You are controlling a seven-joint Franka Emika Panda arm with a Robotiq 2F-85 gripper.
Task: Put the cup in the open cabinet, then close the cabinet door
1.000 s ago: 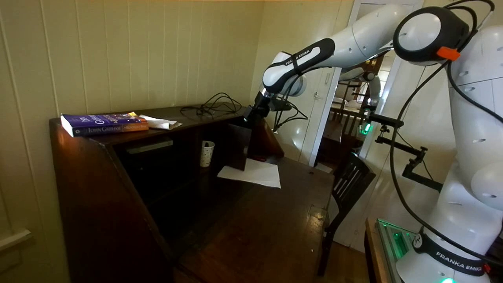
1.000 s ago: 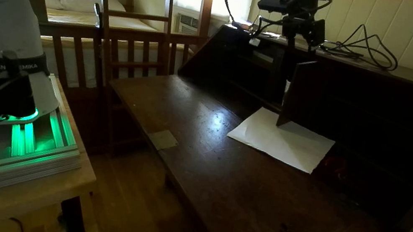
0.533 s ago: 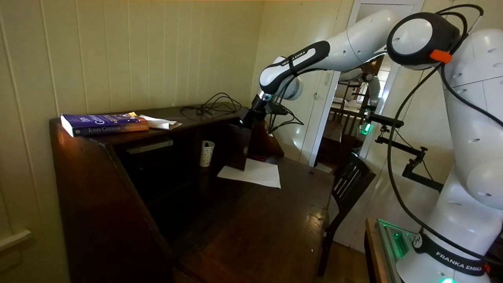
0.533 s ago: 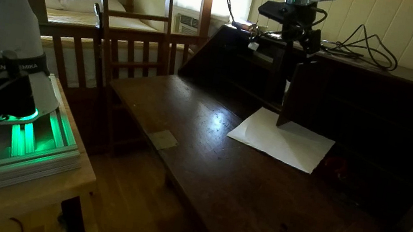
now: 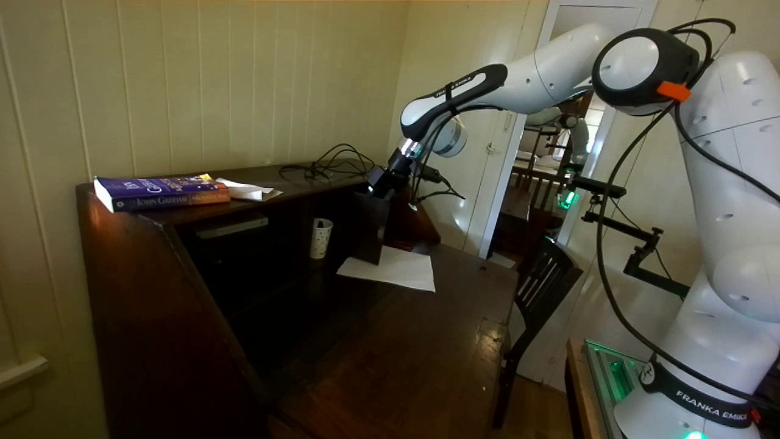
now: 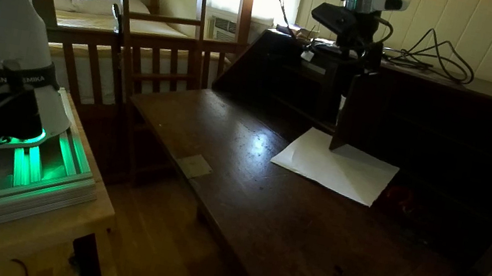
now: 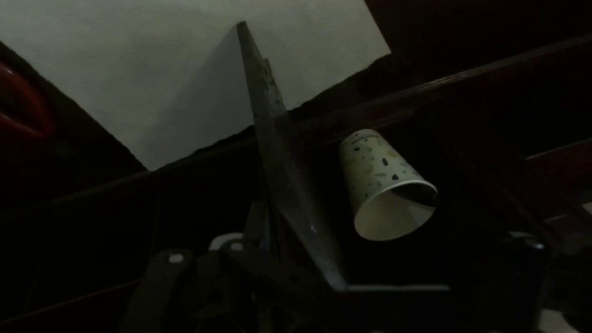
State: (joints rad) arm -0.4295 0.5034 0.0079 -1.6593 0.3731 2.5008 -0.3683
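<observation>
The small white speckled cup (image 5: pixel 321 239) stands upright inside the dark brown cabinet (image 5: pixel 140 292), beside its open door (image 5: pixel 372 228). In an exterior view only a sliver of the cup (image 6: pixel 342 105) shows past the door (image 6: pixel 357 112). In the wrist view the cup (image 7: pixel 379 166) is right of the door panel (image 7: pixel 286 157), its mouth towards me. My gripper (image 5: pixel 378 186) is at the top of the door, also in an exterior view (image 6: pixel 364 68). In the dark wrist view the gripper (image 7: pixel 393 245) looks open and empty, one finger on each side of the door's upper edge.
A white paper sheet (image 5: pixel 396 268) lies on the desk surface under the door's lower corner. A book (image 5: pixel 161 192), loose papers (image 5: pixel 247 189) and a cable coil (image 5: pixel 329 164) lie on the cabinet top. A red object (image 7: pixel 27 101) lies near the sheet. A chair (image 5: pixel 545 286) stands at the desk.
My arm has lowered. The gripper has moved down, and slightly left in an exterior view, onto the top of the door. The cup, door and paper have not moved.
</observation>
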